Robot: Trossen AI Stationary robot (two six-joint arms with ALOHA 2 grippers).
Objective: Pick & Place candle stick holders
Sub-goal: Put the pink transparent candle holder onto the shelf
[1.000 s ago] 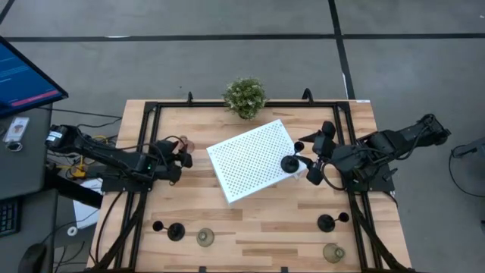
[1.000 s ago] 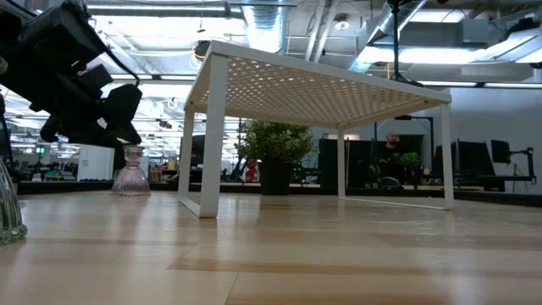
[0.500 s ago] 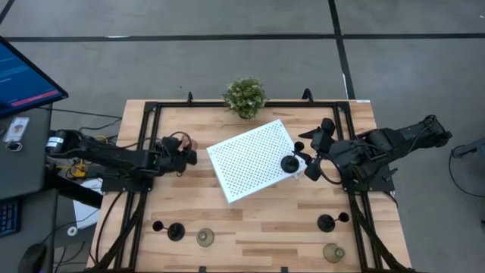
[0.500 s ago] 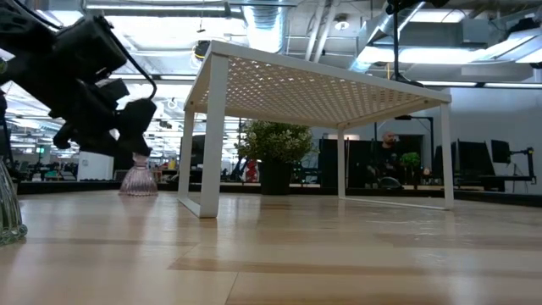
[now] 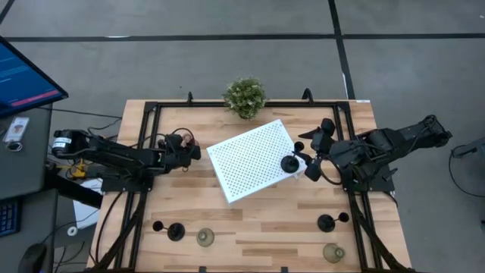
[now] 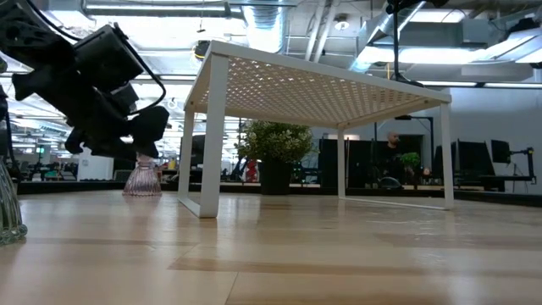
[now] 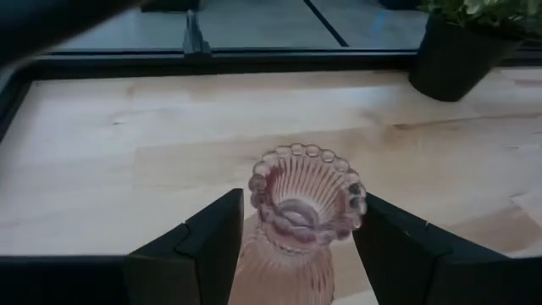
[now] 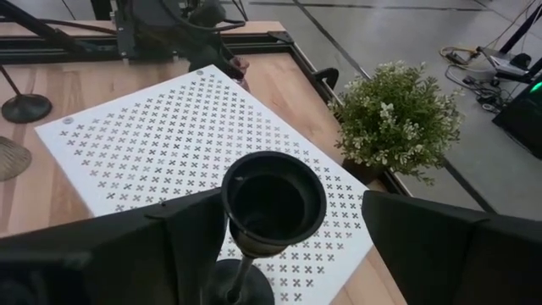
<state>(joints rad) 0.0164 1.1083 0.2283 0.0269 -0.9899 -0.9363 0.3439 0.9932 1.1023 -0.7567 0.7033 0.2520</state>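
Observation:
A pink ribbed glassy holder stands upright on its wide base on the wood table at the left. My left gripper is open, with one finger on each side of the holder's upper part. A black holder stands on the white perforated tray near its right corner. My right gripper is wide open, its fingers well apart on either side of that holder and touching nothing. My left gripper comes at the pink holder at a downward slant, from the table's left, with its fingers beside the neck and beaded rim. I cannot tell whether either finger touches the holder. The holder stands upright on the table.
Two black holders and two olive-green holders stand along the table's near side. A potted plant stands at the far edge. The tray stands on legs. A black frame borders the table.
My left gripper has gone toward the table's right and a little toward the far edge, up to the pink holder, so that its fingers now stand on either side of it. The pink holder has slid a little toward the table's right, still upright.

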